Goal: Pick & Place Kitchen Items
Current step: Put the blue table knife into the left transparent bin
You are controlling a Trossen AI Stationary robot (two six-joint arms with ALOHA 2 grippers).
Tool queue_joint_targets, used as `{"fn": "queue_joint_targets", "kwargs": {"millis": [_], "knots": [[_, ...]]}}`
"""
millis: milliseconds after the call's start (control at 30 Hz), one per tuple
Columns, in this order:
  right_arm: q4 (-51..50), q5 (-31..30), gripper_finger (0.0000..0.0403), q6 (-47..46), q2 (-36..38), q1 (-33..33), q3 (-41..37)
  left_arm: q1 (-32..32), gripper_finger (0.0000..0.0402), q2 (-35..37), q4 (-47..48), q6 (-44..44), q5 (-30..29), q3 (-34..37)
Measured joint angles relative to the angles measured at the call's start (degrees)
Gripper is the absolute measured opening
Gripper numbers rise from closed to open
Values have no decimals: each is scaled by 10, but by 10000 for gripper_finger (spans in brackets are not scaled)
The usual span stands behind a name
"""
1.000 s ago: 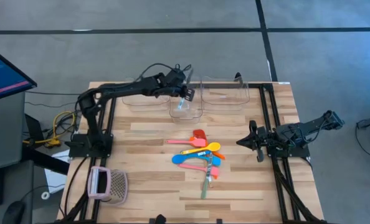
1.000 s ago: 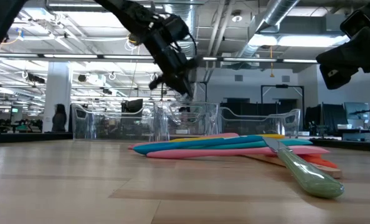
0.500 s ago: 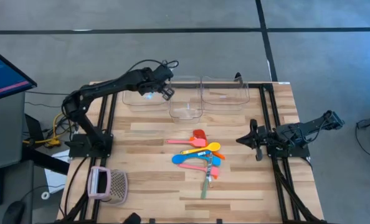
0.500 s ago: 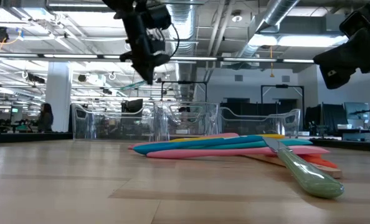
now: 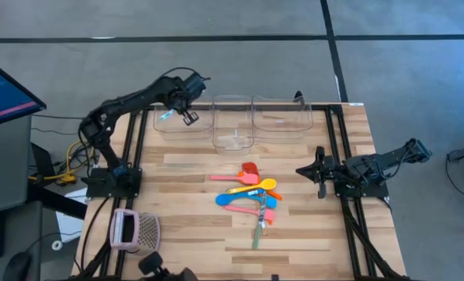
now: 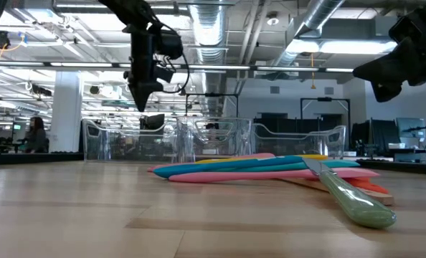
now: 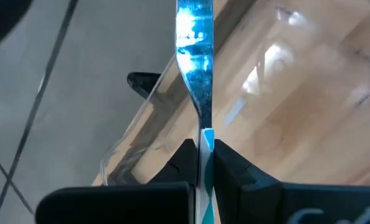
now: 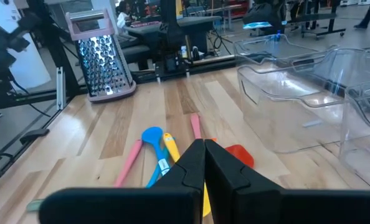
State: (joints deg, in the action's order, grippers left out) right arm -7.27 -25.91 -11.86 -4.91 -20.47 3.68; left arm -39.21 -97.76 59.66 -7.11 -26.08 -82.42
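A pile of slim utensils [image 5: 251, 193] lies flat mid-table: pink, yellow, blue and orange spoons, a red-headed spatula, and a pale green-handled piece [image 6: 353, 201] nearest the low camera. My left gripper [image 5: 185, 113] hangs above the left clear bin [image 5: 177, 125] and is shut on a teal-handled silvery piece of cutlery [image 5: 166, 115]. In the low view this gripper [image 6: 140, 97] points downward, above the bins. My right gripper [image 5: 310, 173] is shut and hovers right of the pile, touching nothing. My left gripper pinches the cutlery between its two fingers [image 7: 184, 158] at the teal handle [image 7: 207, 138], close to where the silvery blade begins. The blade [image 7: 193, 50] sticks out ahead of the fingertips. The fingers slant down from above, and the piece is lifted clear over the left bin.
Three clear bins stand along the far edge: left, middle [image 5: 233, 133] and right [image 5: 283, 117]. A pink-framed metal box grater lies near the table's near left corner. Bare wood lies between the pile and the grater. A monitor [image 5: 1, 90] stands off the left side.
My left gripper has carried the teal-handled cutlery from above the middle bin toward the table's left edge, and it now hangs over the left bin. It has turned on the way. The pile has not moved.
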Motion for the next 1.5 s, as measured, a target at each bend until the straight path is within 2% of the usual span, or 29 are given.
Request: {"fn": "queue_joint_targets", "kwargs": {"millis": [233,433,700,1267,1500], "knots": [[0,-22,2,3,0,0,0,-34,6,-1,-39,-53,59,62],[0,-57,2,4,0,2,0,-37,6,-2,-71,-65,60,102],[0,-57,2,4,0,24,0,-41,6,-2,-213,-81,88,151],[0,-57,2,4,0,27,0,-52,6,-4,-237,-77,113,216],[0,-57,2,4,0,27,0,-52,39,-4,-284,-72,98,216]]}}
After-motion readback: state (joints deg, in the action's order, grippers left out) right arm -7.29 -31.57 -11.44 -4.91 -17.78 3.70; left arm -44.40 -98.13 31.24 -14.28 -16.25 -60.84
